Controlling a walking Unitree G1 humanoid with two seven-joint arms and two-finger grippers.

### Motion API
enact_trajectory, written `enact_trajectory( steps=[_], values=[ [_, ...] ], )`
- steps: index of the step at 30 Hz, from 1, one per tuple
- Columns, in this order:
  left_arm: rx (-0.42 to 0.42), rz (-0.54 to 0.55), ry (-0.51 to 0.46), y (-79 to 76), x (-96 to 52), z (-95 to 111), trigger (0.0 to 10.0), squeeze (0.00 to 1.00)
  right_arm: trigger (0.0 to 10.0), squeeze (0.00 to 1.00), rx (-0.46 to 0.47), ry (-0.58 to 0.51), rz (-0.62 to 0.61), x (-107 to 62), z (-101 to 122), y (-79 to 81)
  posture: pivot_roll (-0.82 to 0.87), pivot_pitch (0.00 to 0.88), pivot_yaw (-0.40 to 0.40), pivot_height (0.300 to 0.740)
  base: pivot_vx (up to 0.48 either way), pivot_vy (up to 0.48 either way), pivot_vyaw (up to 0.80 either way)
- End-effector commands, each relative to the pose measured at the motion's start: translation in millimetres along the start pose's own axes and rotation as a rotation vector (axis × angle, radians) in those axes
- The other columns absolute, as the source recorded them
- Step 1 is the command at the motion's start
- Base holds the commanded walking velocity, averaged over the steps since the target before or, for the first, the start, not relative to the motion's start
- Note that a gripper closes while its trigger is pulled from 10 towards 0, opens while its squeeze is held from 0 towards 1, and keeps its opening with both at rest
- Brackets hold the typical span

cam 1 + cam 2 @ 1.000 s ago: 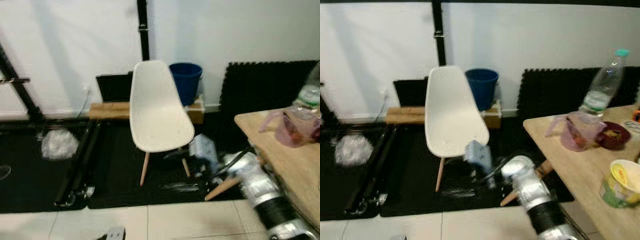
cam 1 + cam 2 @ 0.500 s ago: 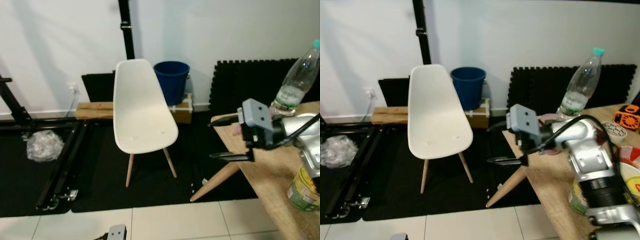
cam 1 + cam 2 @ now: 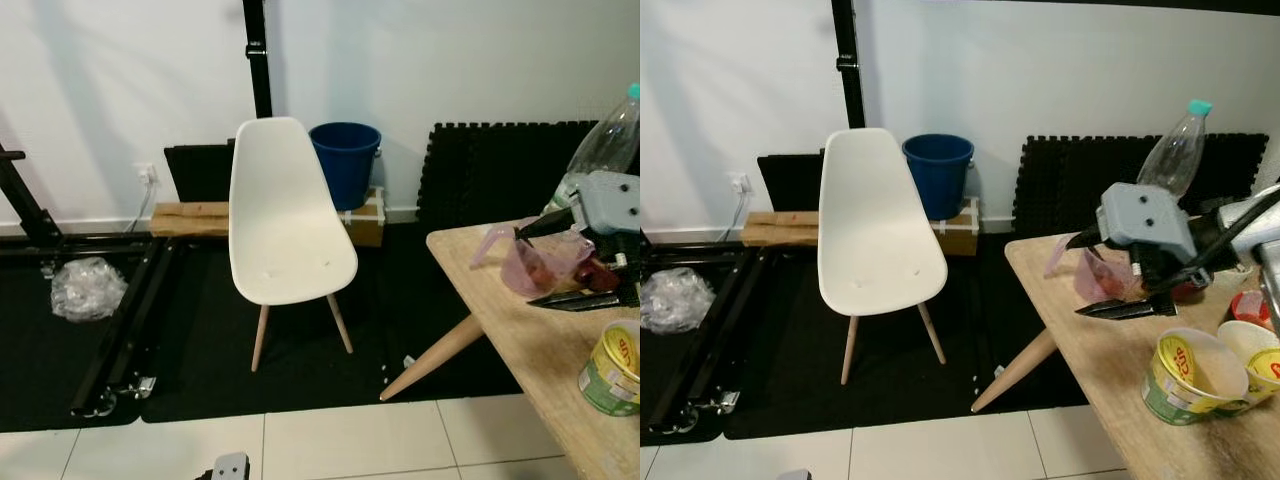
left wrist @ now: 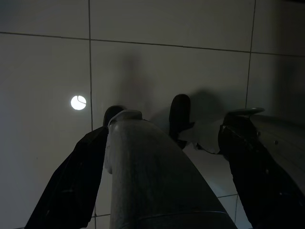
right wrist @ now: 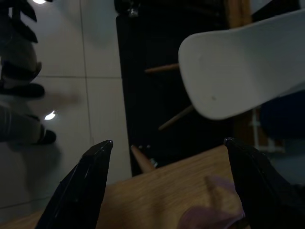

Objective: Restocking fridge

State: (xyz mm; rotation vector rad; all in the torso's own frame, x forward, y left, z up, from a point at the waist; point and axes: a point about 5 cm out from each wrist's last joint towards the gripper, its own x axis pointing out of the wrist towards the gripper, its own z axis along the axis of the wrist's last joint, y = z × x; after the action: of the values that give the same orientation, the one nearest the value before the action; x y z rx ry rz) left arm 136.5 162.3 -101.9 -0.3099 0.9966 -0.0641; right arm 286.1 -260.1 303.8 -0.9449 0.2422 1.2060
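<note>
A wooden table (image 3: 1080, 350) stands at the right. It carries a pink pitcher (image 3: 1102, 272), a clear plastic bottle (image 3: 1175, 158) with a teal cap, a yellow can (image 3: 1185, 375) and a second tub (image 3: 1267, 352). My right gripper (image 3: 1073, 278) hovers open over the table's far left corner, its fingers above and below the pitcher without touching it. From the right wrist the fingertips (image 5: 106, 145) stand wide apart over the table edge (image 5: 157, 183). My left gripper (image 4: 167, 126) hangs low over the tiled floor, fingers spread.
A white chair (image 3: 285, 225) stands on black mats in the middle, with a blue bucket (image 3: 345, 160) and a wooden box behind it by the wall. A black metal frame (image 3: 120, 330) and a plastic bag (image 3: 85, 285) lie at the left. White tiles (image 3: 400, 440) lie in front.
My right arm has risen from near the floor beside the chair and swung right, over the table to the pitcher. The camera has turned slightly right.
</note>
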Motion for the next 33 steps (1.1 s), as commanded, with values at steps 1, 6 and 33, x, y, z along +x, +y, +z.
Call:
enact_trajectory(
  steps=[1,6,33],
  values=[
    [-0.022,0.002,0.028,-1.2,-1.4,-9.6,10.0,0.0,10.0,0.0,-0.007,0.062,-0.013,-8.9,-3.7,2.6,-0.09,0.0,-0.044,0.74,0.0,0.0,-0.42],
    [-0.021,0.002,0.028,-1.0,-1.4,-9.4,10.0,0.0,10.0,0.0,0.009,0.112,0.023,-19.6,-6.3,4.5,-0.11,0.0,-0.045,0.74,0.0,0.0,-0.61],
    [-0.034,0.003,0.021,-1.9,-0.9,-8.3,10.0,0.0,10.0,0.0,-0.026,0.184,0.121,-19.0,-17.0,12.0,-0.11,0.0,-0.061,0.74,0.0,0.0,-0.72]
  ],
)
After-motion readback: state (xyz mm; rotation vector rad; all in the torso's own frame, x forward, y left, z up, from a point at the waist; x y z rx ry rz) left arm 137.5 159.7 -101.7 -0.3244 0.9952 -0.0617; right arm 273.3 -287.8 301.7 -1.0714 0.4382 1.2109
